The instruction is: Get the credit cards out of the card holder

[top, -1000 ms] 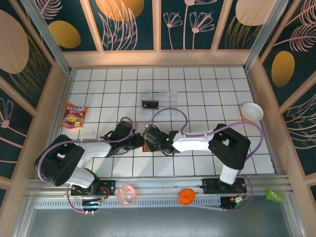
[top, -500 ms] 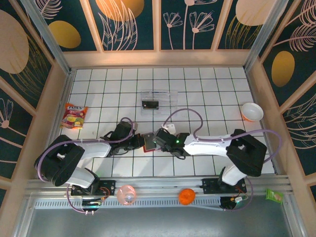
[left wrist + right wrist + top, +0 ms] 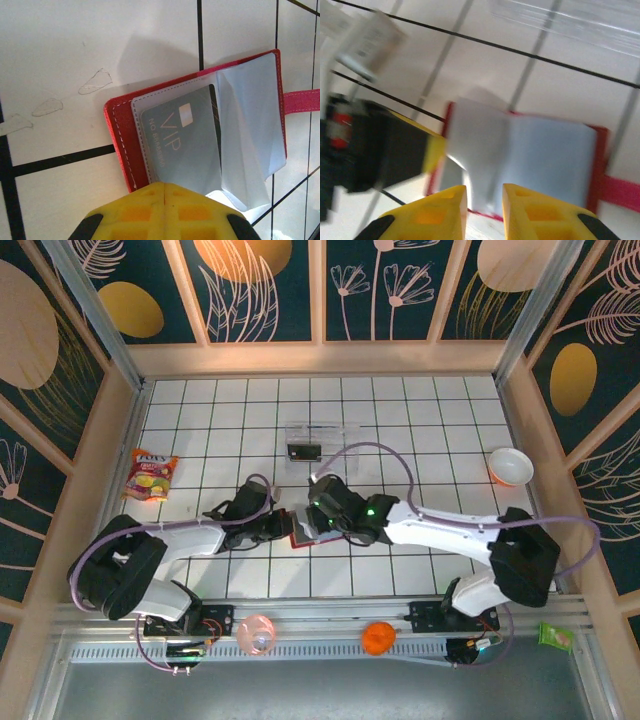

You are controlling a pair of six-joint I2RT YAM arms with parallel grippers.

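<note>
Card-pulling step here: the left tool (image 3: 164, 189), shut, presses the edge of the open card holder (image 3: 122, 150) on the bench (image 3: 75, 45), 1 VIP credit card (image 3: 185, 145) sits in its pocket, and the right tool (image 3: 484, 194) hovers narrowly parted, whether gripping I cannot tell, needing next to pinch that card's edge.

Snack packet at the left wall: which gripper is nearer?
Left. The left gripper sits at the card holder's left edge, on the snack packet's side; the right gripper is across the holder, farther right.

The card holder (image 3: 122, 150) is red with white stitching, its credit card (image 3: 185, 145) grey
</note>
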